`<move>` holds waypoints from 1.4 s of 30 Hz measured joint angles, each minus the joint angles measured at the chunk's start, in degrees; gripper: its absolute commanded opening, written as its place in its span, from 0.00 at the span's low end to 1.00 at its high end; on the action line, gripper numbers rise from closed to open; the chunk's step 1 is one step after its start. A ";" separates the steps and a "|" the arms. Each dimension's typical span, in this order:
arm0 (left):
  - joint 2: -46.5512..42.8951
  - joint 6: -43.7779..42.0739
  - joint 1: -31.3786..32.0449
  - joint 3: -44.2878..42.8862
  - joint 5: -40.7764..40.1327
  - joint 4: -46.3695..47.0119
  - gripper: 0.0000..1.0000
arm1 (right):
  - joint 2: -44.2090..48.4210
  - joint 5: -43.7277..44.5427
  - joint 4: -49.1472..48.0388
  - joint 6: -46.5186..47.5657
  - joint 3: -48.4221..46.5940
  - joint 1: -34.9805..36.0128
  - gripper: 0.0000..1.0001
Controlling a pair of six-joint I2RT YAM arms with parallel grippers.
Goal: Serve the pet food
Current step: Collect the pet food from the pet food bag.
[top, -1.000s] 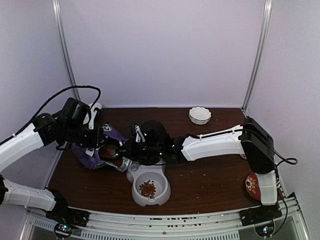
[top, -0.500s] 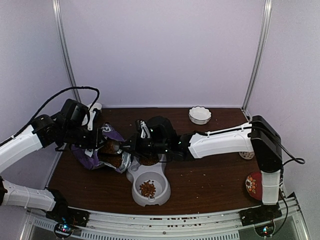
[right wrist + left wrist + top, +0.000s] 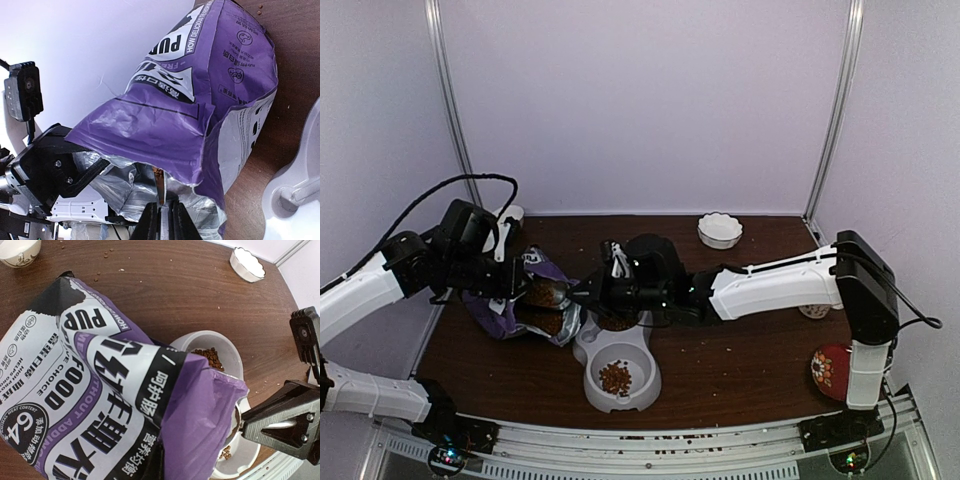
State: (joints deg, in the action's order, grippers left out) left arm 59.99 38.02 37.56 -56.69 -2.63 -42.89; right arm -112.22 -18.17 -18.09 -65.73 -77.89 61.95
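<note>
The purple pet food bag (image 3: 510,312) lies tilted at the table's left, mouth facing right. My left gripper (image 3: 508,285) is shut on its upper edge, with the fingers hidden behind the bag (image 3: 100,390) in the left wrist view. My right gripper (image 3: 166,209) is shut on the thin metal scoop handle (image 3: 160,187), which runs into the bag's silver-lined mouth (image 3: 130,185). The scoop's bowl shows there, full of pet food. Reddish-brown pet food (image 3: 615,377) lies in the near half of the grey double bowl (image 3: 642,392). More pet food (image 3: 209,357) lies in the half beside the bag.
A white scalloped dish (image 3: 720,229) stands at the back right. A red patterned plate (image 3: 827,367) lies at the right front. Another white bowl (image 3: 17,250) sits behind the bag. Loose pellets dot the brown table (image 3: 720,350).
My right arm has shifted a little to the right, with the scoop handle still in its grip at the bag's mouth. The left arm and the bag have hardly moved.
</note>
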 measured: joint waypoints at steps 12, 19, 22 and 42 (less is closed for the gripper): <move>-0.02 -0.02 0.02 0.07 -0.42 0.31 0.00 | 2.27 -0.04 -2.56 -1.86 3.13 -0.02 0.00; -0.02 -0.04 0.04 0.07 -0.79 0.39 0.00 | 2.43 -0.04 -4.52 -2.73 4.55 -0.13 0.00; -0.04 -0.17 0.04 0.09 -0.87 0.39 0.00 | 2.43 -0.09 -5.62 -3.41 5.16 -0.26 0.00; -0.07 -0.44 0.15 0.09 -1.22 0.44 0.00 | 7.28 3.39 5.79 1.42 4.98 0.98 0.00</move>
State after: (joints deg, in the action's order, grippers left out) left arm 59.92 37.58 37.71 -56.60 -3.86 -42.46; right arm -104.95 -14.79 -12.29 -64.31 -72.90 62.94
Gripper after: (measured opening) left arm 0.019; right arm 0.115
